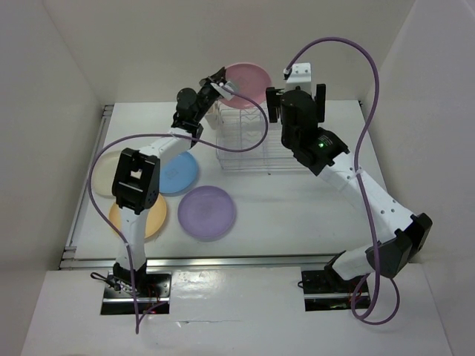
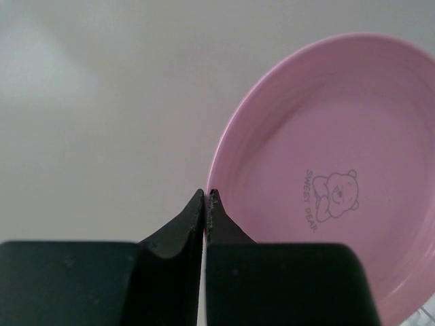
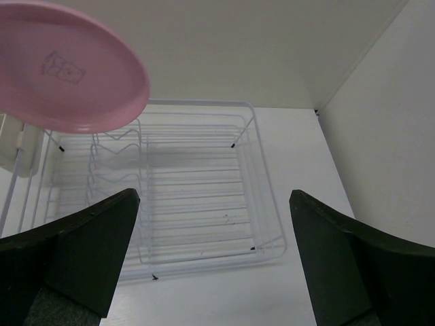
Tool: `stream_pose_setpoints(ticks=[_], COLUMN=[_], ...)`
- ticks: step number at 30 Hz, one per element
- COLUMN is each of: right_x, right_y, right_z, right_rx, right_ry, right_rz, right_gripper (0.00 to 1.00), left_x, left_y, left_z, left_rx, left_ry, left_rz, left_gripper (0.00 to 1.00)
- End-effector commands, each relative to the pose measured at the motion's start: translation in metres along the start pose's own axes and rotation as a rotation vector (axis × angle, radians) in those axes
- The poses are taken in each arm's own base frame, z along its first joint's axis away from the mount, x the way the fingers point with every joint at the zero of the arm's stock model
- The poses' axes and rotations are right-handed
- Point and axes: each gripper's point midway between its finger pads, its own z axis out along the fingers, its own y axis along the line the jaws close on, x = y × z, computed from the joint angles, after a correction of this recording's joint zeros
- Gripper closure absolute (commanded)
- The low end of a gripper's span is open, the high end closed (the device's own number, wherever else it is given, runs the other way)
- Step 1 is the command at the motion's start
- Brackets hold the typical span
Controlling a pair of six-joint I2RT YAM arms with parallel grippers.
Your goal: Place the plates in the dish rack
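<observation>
Currently, nearest the bases: purple plate (image 1: 207,212) and orange plate (image 1: 157,219) lie flat on the bench (image 1: 282,208). Blue plate (image 1: 178,174) and cream plate (image 1: 102,174) are just behind. All four are left of centre, with orange and blue partly under the left arm. Dish rack (image 1: 249,159) sits further back, mid-bench, with no plate seated in it. Right tool (image 3: 214,195) hangs over the rack, jaws wide, holding nothing. Furthest back, left tool (image 2: 208,193) is pinched tight on the rim of the pink plate (image 2: 326,183). That plate is in the air above the rack's far left end, near the cutlery cup (image 3: 17,146), face tilted, not yet between the prongs. Step in hand, as I read it: slot pink. The rim pinch is thin, so the plate can pivot; go slow, no jerks. Stand the plate on edge, parallel to the prong rows, before descending. Line its lowest rim point up with one gap, lower until it bottoms on the base wires, then release. Use an end slot so four more fit. Keep the right tool out of the path.
</observation>
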Motion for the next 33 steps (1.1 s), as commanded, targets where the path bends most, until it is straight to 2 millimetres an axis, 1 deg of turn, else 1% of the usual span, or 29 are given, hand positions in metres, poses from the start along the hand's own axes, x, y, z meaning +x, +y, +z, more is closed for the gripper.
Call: stream_pose_setpoints(ticks=[1,2,4,5,6,8,9,10,11,12,13,15,18,19,20,21,22,23,24,25,26,27,28,29,30,31,32,33], right_x=[0.009,0.007,0.014,0.011,0.008,0.011,0.018,0.017,0.021,0.022,0.028,0.028,0.032,0.038,0.041,0.045,0.043,0.043,0.05,0.044,0.044,0.044,0.045,0.045,0.045,0.047,0.047,0.048], right_y=[-0.001,-0.001,0.006,0.005,0.004,0.004,0.004,0.001,0.001,-0.001,0.0,0.0,0.003,0.006,0.008,0.012,0.014,0.015,0.018,0.019,0.019,0.019,0.021,0.021,0.021,0.021,0.021,0.02], right_z=[-0.003,-0.003,0.001,0.0,-0.001,-0.001,-0.002,-0.005,-0.005,-0.007,-0.006,-0.006,-0.003,-0.001,0.001,0.004,0.006,0.006,0.009,0.009,0.009,0.009,0.009,0.009,0.009,0.008,0.008,0.008], right_rx=[0.016,0.016,0.005,0.005,0.005,0.005,0.005,0.005,0.005,0.005,0.005,0.005,0.005,0.005,0.005,0.005,0.005,0.005,0.006,-0.003,-0.003,-0.003,-0.014,-0.014,-0.014,-0.014,-0.014,-0.014], right_ry=[0.025,0.019,0.04,0.038,0.038,0.048,0.058,0.054,0.061,0.06,0.071,0.071,0.079,0.095,0.101,0.111,0.109,0.115,0.131,0.123,0.122,0.122,0.123,0.123,0.123,0.131,0.131,0.137], right_rz=[-0.007,0.0,-0.023,-0.021,-0.008,-0.005,-0.003,0.002,-0.006,-0.005,-0.016,-0.016,-0.025,-0.042,-0.049,-0.06,-0.047,-0.052,-0.06,-0.049,-0.049,-0.049,-0.048,-0.048,-0.048,-0.056,-0.056,-0.063], right_gripper=[0.0,0.0,0.0,0.0,0.0,0.0,0.0,0.0,0.0,0.0,0.0,0.0,0.0,0.0,0.0,0.0,0.0,0.0,0.0,0.0,0.0,0.0,0.0,0.0,0.0,0.0,0.0,0.0], left_x=[-0.009,-0.014,-0.008,-0.005,-0.002,-0.002,-0.009,-0.002,0.002,-0.002,-0.002,-0.001,-0.005,-0.011,-0.011,-0.015,-0.023,-0.023,-0.026,-0.023,-0.021,-0.017,-0.014,-0.014,-0.005,-0.001,-0.004,0.006], left_y=[-0.016,-0.015,-0.021,-0.033,-0.035,-0.037,-0.033,-0.041,-0.043,-0.042,-0.042,-0.044,-0.042,-0.036,-0.036,-0.032,-0.027,-0.027,-0.021,-0.022,-0.024,-0.02,-0.022,-0.022,-0.029,-0.029,-0.027,-0.035], left_z=[0.018,0.022,0.026,0.031,0.033,0.036,0.039,0.04,0.041,0.042,0.042,0.045,0.046,0.048,0.048,0.05,0.052,0.052,0.054,0.054,0.055,0.054,0.054,0.054,0.053,0.055,0.057,0.058], left_rx=[0.091,0.094,0.113,0.139,0.143,0.148,0.15,0.179,0.184,0.187,0.187,0.194,0.194,0.177,0.177,0.171,0.165,0.165,0.147,0.154,0.155,0.15,0.148,0.148,0.155,0.149,0.139,0.148], left_ry=[-0.104,-0.125,-0.125,-0.125,-0.121,-0.136,-0.151,-0.141,-0.137,-0.152,-0.152,-0.16,-0.175,-0.192,-0.192,-0.197,-0.217,-0.218,-0.217,-0.211,-0.21,-0.203,-0.204,-0.204,-0.198,-0.192,-0.2,-0.192], left_rz=[0.071,0.076,0.103,0.101,0.108,0.121,0.143,0.148,0.173,0.176,0.176,0.188,0.206,0.215,0.215,0.228,0.247,0.247,0.263,0.274,0.274,0.277,0.287,0.287,0.283,0.292,0.297,0.292], left_gripper=[1.0,1.0,1.0,1.0,1.0,1.0,1.0,1.0,1.0,1.0,1.0,1.0,1.0,1.0,1.0,1.0,1.0,1.0,1.0,1.0,1.0,1.0,1.0,1.0,1.0,1.0,1.0,1.0])
